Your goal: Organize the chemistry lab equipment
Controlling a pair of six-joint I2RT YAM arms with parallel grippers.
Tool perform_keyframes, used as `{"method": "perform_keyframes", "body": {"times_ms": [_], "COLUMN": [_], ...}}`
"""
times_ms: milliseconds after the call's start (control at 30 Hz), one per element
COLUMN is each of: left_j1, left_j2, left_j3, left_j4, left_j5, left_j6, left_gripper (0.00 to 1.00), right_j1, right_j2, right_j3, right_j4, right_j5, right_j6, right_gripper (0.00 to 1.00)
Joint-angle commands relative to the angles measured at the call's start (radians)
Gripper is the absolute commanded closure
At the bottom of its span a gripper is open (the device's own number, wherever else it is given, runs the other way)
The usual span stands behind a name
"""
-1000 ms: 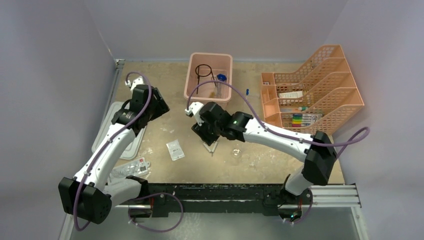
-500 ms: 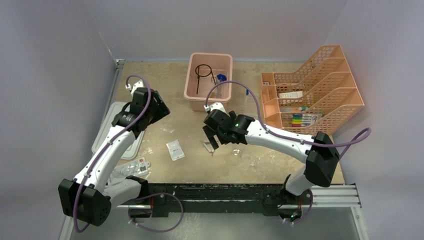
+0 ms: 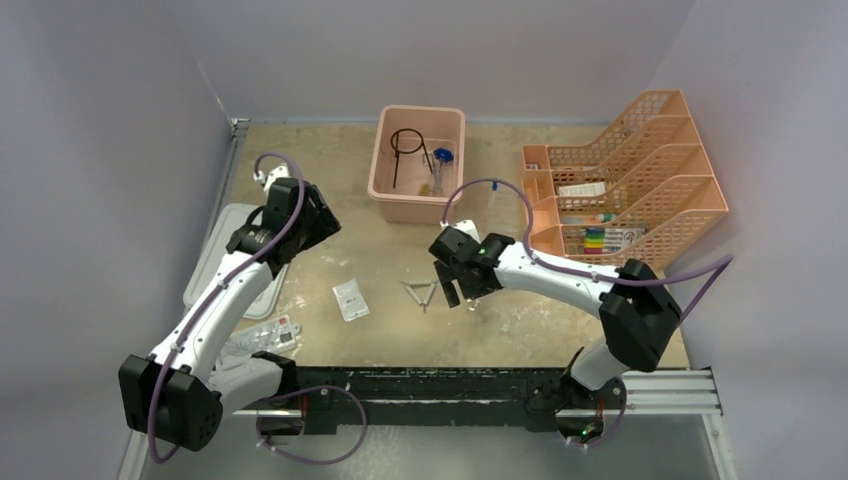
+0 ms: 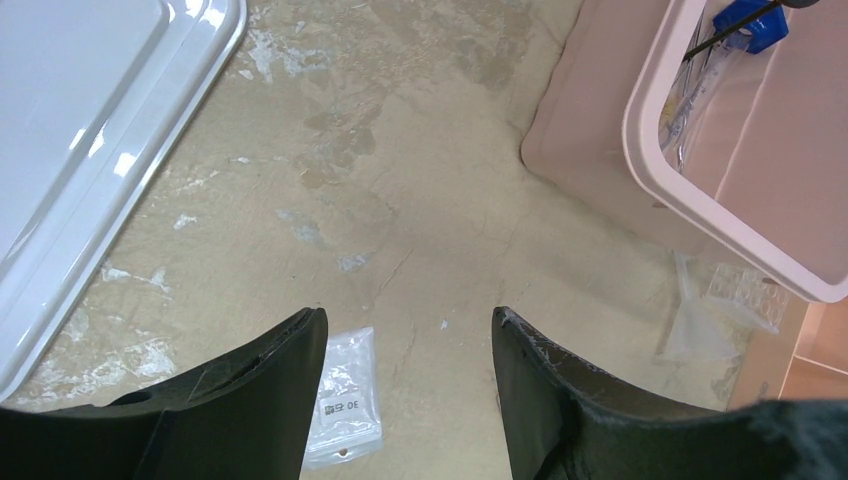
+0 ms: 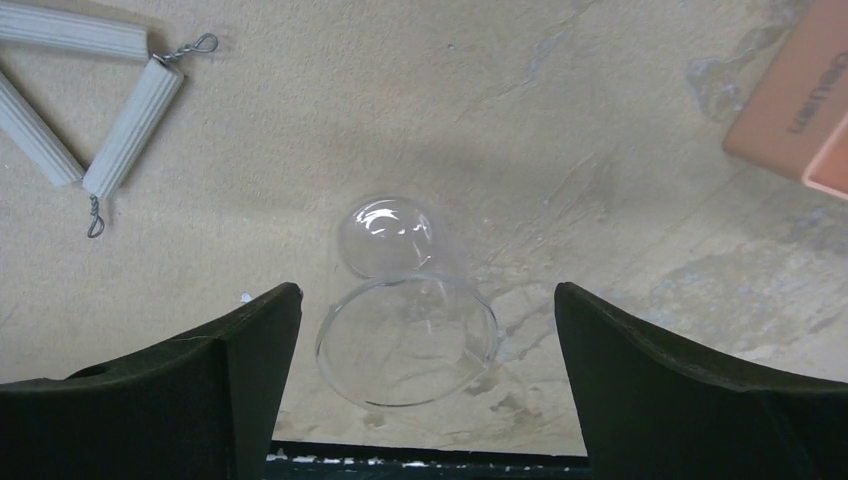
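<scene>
A small clear glass dish (image 5: 405,300) stands upright on the table. My right gripper (image 5: 428,300) is open and hangs just above it, one finger on each side, without touching it. In the top view the right gripper (image 3: 455,288) is right of the wire triangle (image 3: 420,292), which also shows in the right wrist view (image 5: 90,100). My left gripper (image 3: 316,218) is open and empty above bare table (image 4: 410,330). A small white packet (image 4: 345,405) lies by its left finger. A black wire ring (image 3: 405,142) and a blue-tipped item (image 3: 443,155) lie in the pink tub (image 3: 385,185).
The tub's white lid (image 3: 235,255) lies at the left edge. Orange mesh racks (image 3: 625,180) stand at the right, one corner in the right wrist view (image 5: 800,100). More clear packets (image 3: 265,335) lie near the left base. A clear bag (image 4: 715,310) lies by the tub.
My right gripper has moved right, off the wire triangle, to a place over the glass dish. The triangle is now uncovered. The left arm has barely shifted.
</scene>
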Motion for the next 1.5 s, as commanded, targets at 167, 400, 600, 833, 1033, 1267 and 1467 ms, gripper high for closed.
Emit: {"method": "perform_keyframes", "body": {"times_ms": [167,400,600,833,1033,1267,1467], "left_j1": [0.006,0.007,0.007,0.007,0.011,0.014,0.019], "left_j2": [0.009,0.019,0.019,0.026,0.029,0.028,0.033], "left_j3": [0.004,0.018,0.022,0.038,0.042,0.067,0.144], "left_j4": [0.040,0.039,0.038,0.041,0.044,0.016,-0.095], "left_j5": [-0.010,-0.015,-0.026,-0.038,-0.040,-0.049,-0.154], "left_j6": [0.015,0.021,0.021,0.016,0.005,0.020,0.137], "left_gripper": [0.40,0.40,0.40,0.40,0.40,0.40,0.40], "right_j1": [-0.040,-0.042,-0.042,-0.072,-0.165,-0.273,-0.280], "right_j2": [-0.055,-0.044,-0.103,-0.161,-0.046,0.241,0.490], "right_j3": [-0.094,-0.063,0.015,0.215,0.466,0.811,1.091], "right_j4": [0.191,0.172,0.146,0.181,0.225,0.195,0.060], "right_j5": [-0.167,-0.140,-0.146,-0.244,-0.332,-0.376,-0.372], "right_j6": [-0.101,-0.126,-0.170,-0.247,-0.299,-0.326,-0.389], "right_gripper": [0.17,0.49,0.56,0.54,0.54,0.54,0.54]}}
